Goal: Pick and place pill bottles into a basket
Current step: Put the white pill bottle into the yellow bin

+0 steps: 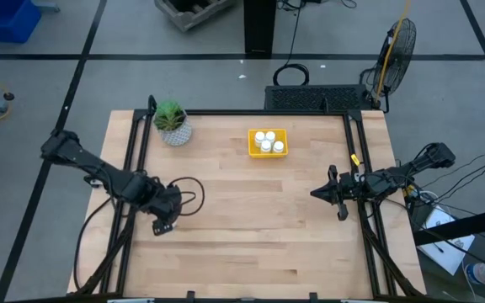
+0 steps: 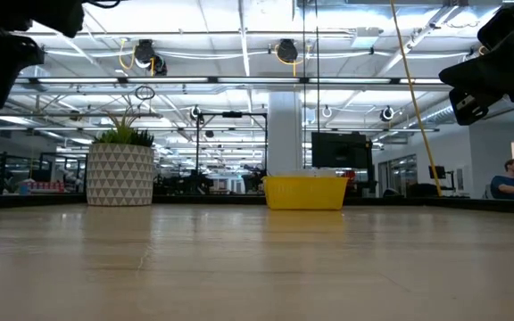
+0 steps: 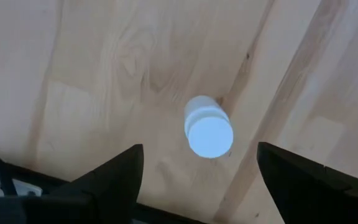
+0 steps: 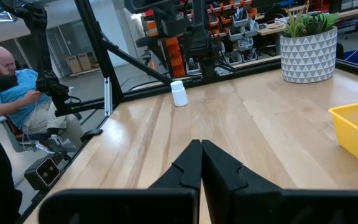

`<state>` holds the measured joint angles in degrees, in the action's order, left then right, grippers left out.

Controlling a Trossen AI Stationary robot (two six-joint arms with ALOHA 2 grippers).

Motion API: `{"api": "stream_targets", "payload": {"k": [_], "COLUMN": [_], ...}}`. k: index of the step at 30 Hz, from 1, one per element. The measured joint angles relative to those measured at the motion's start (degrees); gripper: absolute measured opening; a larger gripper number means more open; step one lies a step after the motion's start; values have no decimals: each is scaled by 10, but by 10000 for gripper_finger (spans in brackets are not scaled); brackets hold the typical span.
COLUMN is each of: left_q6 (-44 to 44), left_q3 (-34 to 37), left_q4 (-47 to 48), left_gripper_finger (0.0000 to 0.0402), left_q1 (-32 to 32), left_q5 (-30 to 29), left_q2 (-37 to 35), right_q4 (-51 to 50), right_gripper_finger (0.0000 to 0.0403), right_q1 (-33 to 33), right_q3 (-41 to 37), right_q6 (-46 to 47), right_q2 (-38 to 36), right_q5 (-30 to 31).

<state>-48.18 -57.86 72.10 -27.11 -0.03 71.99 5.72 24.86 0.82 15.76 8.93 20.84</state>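
- High view: the yellow basket (image 1: pixel 268 142) sat toward the far edge of the wooden table (image 1: pixel 251 236), just right of centre, with four white pill bottles (image 1: pixel 269 140) standing inside it. A potted plant (image 1: pixel 173 123) stood at the far left corner. The left gripper (image 1: pixel 165 225) hung over the table's left side, near the edge rail; the fifth bottle was hidden beneath it in this view. The right gripper (image 1: pixel 317 193) waited over the right side, well apart from the basket, pointing toward the table's centre.
- Low view: the basket (image 2: pixel 305 192) and the plant pot (image 2: pixel 120 175) stood at the far edge, well apart. Both arms showed only as dark shapes in the upper corners (fingers visible here). A seated person (image 2: pixel 509 177) showed in the room at far right.
- Left wrist view: the left gripper (image 3: pixel 199 165) was spread wide and held nothing. One pill bottle (image 3: pixel 207 126) stood upright on the wood, cap (image 3: pixel 210 137) toward the camera, between the fingers (image 3: pixel 114 171) and untouched by either.
- Right wrist view: the right gripper (image 4: pixel 201 163) was fully closed, fingers pressed together, holding nothing. The lone bottle (image 4: pixel 178 93) stood near the table's far side; a corner of the basket (image 4: pixel 355 133) and the pot (image 4: pixel 309 48) were also in sight.
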Motion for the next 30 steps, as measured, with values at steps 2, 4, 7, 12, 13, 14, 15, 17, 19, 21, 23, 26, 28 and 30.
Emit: {"api": "stream_targets", "payload": {"k": [2,4,7,12,13,14,15,17,19,21,23,26,28,30], "left_q6": [-10,-21,-30,-49,-52,-55,-56,-58,-60,-62,-66,-65,-63,-64], "left_q3": [5,11,27,58,62,67,72,85,98,111,122,132,134,135], "left_q4": [-4,-8,-23,-64,-71,-80,-87,-98,-116,-130,-130,-130,-135,-145], "left_gripper_finger": [316,313,309,305,306,307,307,305,302,298,293,283,274,264], "left_q1": [-9,-16,-27,-44,-46,-49,-51,-55,-57,-57,-57,-57,-57,-57], "left_q5": [-2,-3,-4,4,5,5,5,5,6,14,15,8,4,0], "left_q2": [0,0,0,0,0,0,0,0,0,0,0,0,0,0], "right_q4": [0,0,0,0,0,0,0,0,0,0,0,0,0,0], "right_gripper_finger": [0,0,0,0,0,0,0,0,0,0,0,0,0,0], "right_q1": [0,0,0,0,0,0,0,0,0,0,0,0,0,0], "right_q3": [0,0,0,0,0,0,0,0,0,0,0,0,0,0], "right_q6": [0,0,0,0,0,0,0,0,0,0,0,0,0,0], "right_q2": [0,0,0,0,0,0,0,0,0,0,0,0,0,0], "right_q5": [0,0,0,0,0,0,0,0,0,0,0,0,0,0]}}
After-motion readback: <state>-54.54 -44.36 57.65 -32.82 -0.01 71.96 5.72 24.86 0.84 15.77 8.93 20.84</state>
